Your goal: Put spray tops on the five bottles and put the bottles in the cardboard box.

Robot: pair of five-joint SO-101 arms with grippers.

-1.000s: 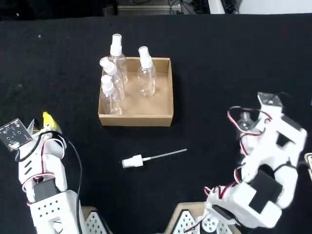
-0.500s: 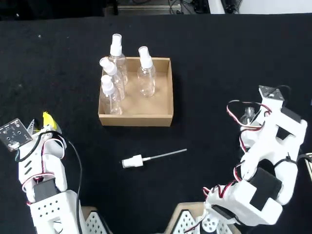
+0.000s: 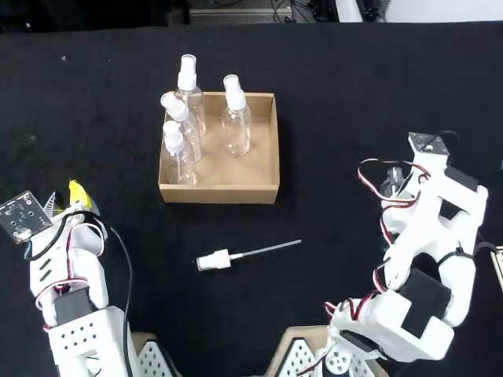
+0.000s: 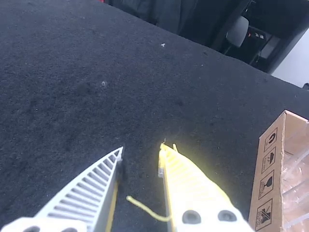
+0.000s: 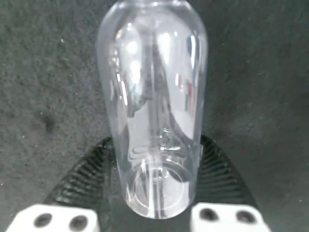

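Right pincer point(image 5: 155, 159): clenched on a clear bottle point(image 5: 153, 87), one dark finger point(image 5: 84, 169) pressed to each side of the body near its base.
Held bottle: bore no spray top; in the high view it sat at the tip of the right arm point(image 3: 395, 185), well to the right of the box. Whether it touched the table could not be told.
Left pincer point(image 4: 141, 149): released, its grey and yellow fingers slightly parted with nothing between them, low over bare cloth near the table's left edge.
Cardboard box point(image 3: 219, 192): stood open-topped toward the middle of the table, and one corner of it showed in the left wrist view point(image 4: 270, 164).
Capped bottles: four stood upright inside the box, each with a white spray top, three clustered along the left wall point(image 3: 189, 100) point(image 3: 184, 129) point(image 3: 178, 157) and one nearer the back middle point(image 3: 236, 119).
Loose spray top point(image 3: 216, 260): lay flat on the table in front of the box, apart from it, its thin tube stretching toward the right.
Table point(image 3: 354, 86): covered in black cloth.
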